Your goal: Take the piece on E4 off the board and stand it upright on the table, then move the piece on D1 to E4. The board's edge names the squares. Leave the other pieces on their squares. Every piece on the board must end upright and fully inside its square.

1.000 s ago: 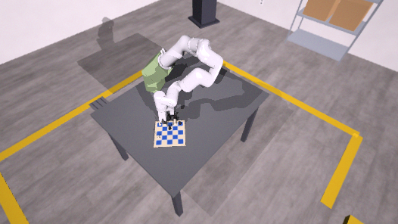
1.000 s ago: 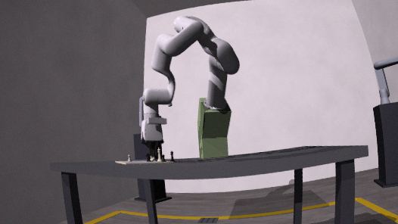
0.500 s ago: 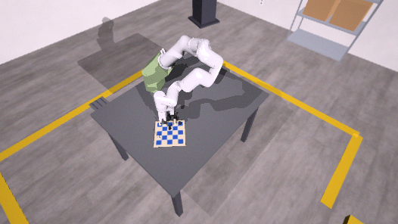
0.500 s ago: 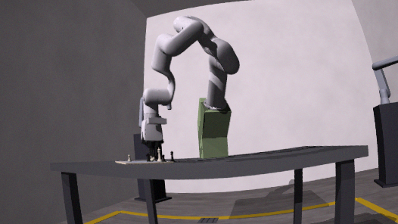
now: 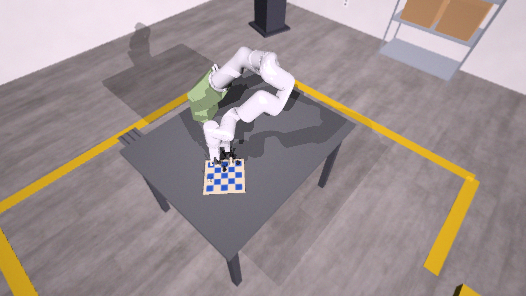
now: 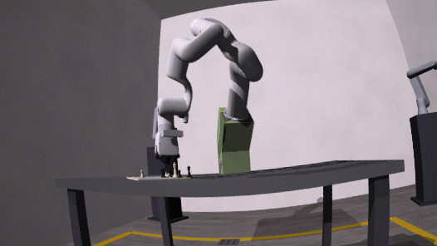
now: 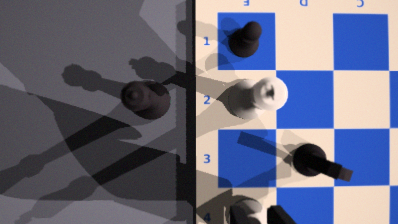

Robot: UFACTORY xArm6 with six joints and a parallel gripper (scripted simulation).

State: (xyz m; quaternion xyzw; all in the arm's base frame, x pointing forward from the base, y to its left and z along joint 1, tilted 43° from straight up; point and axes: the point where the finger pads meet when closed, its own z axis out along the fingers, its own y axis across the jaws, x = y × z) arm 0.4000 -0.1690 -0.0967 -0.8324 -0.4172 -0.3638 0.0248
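One white arm (image 5: 260, 95) reaches from a green pedestal (image 5: 202, 97) down to the near edge of a blue-and-cream chessboard (image 5: 225, 189) on a dark grey table (image 5: 280, 165) in the top view; its gripper (image 5: 223, 156) stands low over the board's back row, among small pieces too small to tell apart there.

From the exterior view, the gripper (image 6: 167, 166) points straight down at the board (image 6: 135, 178), with a pale piece (image 6: 174, 169) and a dark piece (image 6: 189, 170) just beside it.

At the wrist, a dark pawn (image 7: 246, 38) stands on E1 and a white piece (image 7: 260, 96) on E2. A dark piece (image 7: 310, 159) stands on D3. Another dark piece (image 7: 146, 98) stands upright on the table (image 7: 75, 45), off the board's edge. At the bottom edge, on E4, the fingers are clenched on a pale piece (image 7: 245, 209), mostly cut off.
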